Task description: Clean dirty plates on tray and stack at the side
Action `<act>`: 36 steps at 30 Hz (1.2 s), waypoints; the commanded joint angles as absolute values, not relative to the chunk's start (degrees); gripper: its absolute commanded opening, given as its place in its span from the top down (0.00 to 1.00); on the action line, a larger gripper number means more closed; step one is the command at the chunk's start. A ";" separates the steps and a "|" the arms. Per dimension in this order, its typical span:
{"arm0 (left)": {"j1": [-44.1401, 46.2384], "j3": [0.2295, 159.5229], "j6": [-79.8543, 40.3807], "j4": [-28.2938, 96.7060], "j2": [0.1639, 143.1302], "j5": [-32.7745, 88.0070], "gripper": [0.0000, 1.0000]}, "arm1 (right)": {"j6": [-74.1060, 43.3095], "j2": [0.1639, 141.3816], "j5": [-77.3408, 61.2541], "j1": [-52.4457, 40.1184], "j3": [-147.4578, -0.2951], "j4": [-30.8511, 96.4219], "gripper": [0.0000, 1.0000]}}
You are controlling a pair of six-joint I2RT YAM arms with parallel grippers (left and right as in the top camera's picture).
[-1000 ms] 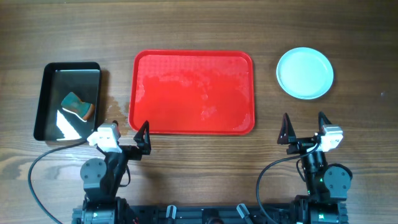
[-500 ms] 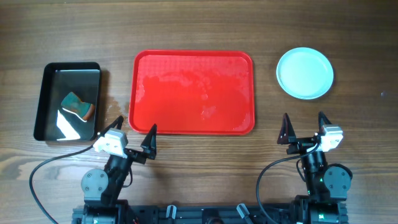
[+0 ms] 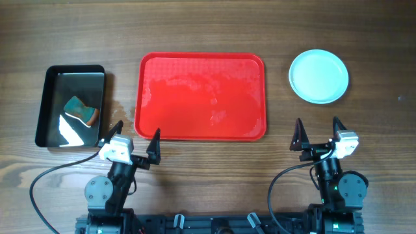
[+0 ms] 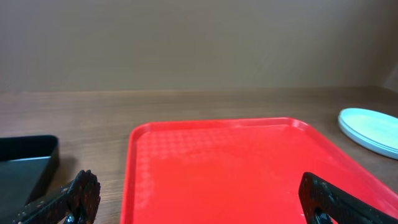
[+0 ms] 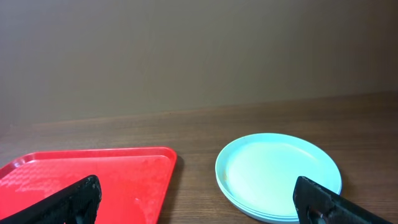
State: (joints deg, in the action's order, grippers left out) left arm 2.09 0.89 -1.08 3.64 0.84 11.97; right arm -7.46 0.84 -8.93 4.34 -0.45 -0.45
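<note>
One red tray [image 3: 201,96] lies flat in the middle of the wooden table [image 3: 214,26], with nothing on it apart from pale, wet-looking patches across its surface. The plates [image 3: 318,77] sit off the tray on the table to its far right, well apart from it. From overhead they show as a single pale blue-white disc, while the right wrist view shows layered rims along the near edge of the stack [image 5: 278,177]. More than one plate is there, but the exact count cannot be read. At the far left is one black tray [image 3: 47,104] holding one green-and-brown sponge [image 3: 82,111]. There are two arms, both at the near edge of the table. The left gripper [image 3: 137,130] hangs just off the red tray's near left corner, its two fingers [image 4: 84,193] spread wide with nothing between them. The right gripper [image 3: 317,123] sits near of the plates, short of them, its two fingers [image 5: 78,196] also wide apart and empty. Two black cables [image 3: 39,179] loop from the arm bases, one on each side.
</note>
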 commanded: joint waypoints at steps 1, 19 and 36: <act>2.98 0.34 0.01 4.54 0.16 2.90 0.00 | -8.05 0.21 -8.58 4.58 -0.30 -0.58 0.00; 0.93 0.34 4.29 4.54 0.16 1.83 0.00 | -8.05 0.21 -8.58 4.58 -0.30 -0.58 0.00; 0.93 0.34 4.05 4.54 0.16 1.83 0.00 | -8.03 0.21 -8.58 4.58 -0.30 -0.58 0.00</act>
